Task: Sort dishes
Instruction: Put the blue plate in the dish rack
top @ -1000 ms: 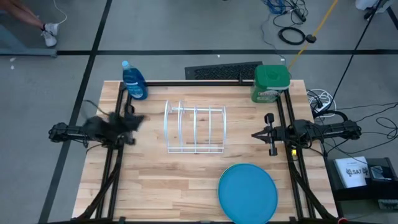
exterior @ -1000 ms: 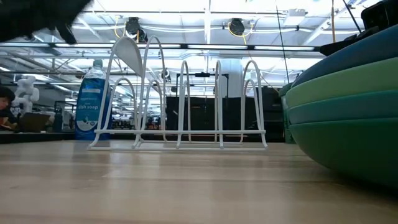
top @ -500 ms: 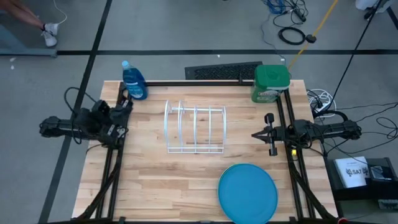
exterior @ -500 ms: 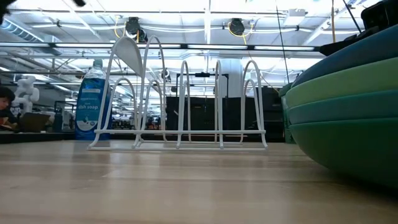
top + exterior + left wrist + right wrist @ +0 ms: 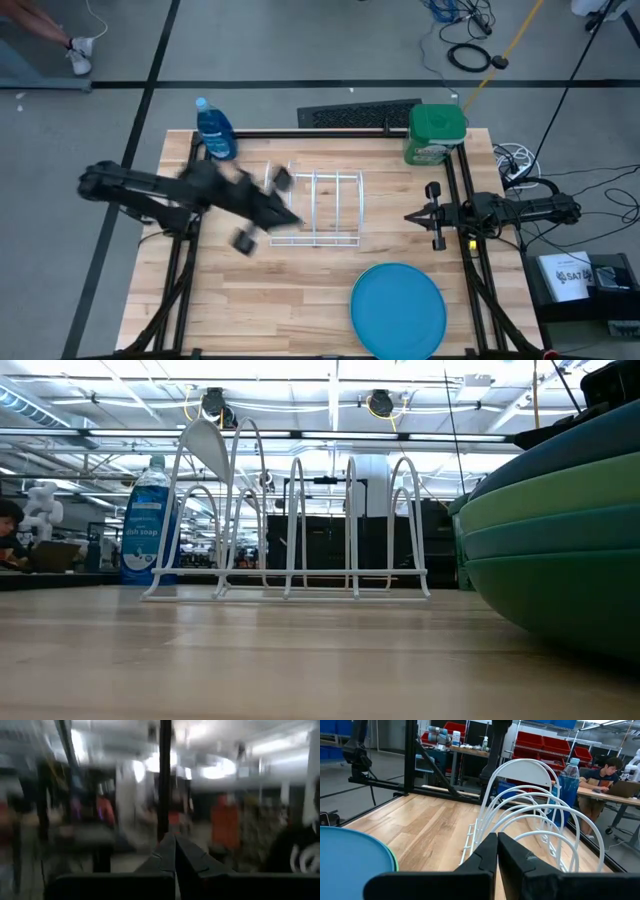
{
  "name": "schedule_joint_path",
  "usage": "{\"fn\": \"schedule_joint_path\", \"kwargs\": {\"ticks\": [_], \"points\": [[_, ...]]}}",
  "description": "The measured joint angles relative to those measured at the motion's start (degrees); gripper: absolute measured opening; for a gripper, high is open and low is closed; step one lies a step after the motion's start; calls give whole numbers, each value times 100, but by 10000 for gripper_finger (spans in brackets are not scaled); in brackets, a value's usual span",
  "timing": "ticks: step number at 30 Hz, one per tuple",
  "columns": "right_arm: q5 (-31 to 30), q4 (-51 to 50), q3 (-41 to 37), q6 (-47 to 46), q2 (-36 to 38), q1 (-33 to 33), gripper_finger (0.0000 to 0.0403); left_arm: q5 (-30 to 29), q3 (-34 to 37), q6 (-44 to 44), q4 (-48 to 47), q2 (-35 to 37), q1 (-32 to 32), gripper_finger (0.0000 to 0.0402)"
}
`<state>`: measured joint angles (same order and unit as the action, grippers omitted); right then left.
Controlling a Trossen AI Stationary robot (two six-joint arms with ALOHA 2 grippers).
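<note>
Left tool (image 5: 262, 212): we found it blurred over the rack's (image 5: 315, 208) left end, fingers pressed together, empty | plates (image 5: 398, 310): stacked blue-topmost at the surface's (image 5: 250, 310) near edge, unsorted | right tool (image 5: 432, 216): pinched closed, empty, parked right of rack, probably awaiting its turn.
</note>
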<state>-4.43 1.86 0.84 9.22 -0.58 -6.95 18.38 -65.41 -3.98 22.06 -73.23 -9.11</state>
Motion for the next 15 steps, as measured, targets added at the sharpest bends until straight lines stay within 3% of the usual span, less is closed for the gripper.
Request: {"fn": "schedule_joint_path", "kwargs": {"ticks": [4, 8, 10, 15], "points": [[-1, 1, -1, 0, 0, 0, 9, -368, -1210, 436, -1595, -1187, -333, 0], [-2, 1, -1, 1, 0, -1, 9, -526, -1708, 1293, -2234, -2256, -725, 14], [-1, 1, 0, 0, 0, 0, 9, -588, -1888, 1648, -2581, -2670, -889, 39], [-2, 1, 0, 1, 0, 1, 9, -1717, -2148, 2280, -3437, -3376, -1296, 124]]}}
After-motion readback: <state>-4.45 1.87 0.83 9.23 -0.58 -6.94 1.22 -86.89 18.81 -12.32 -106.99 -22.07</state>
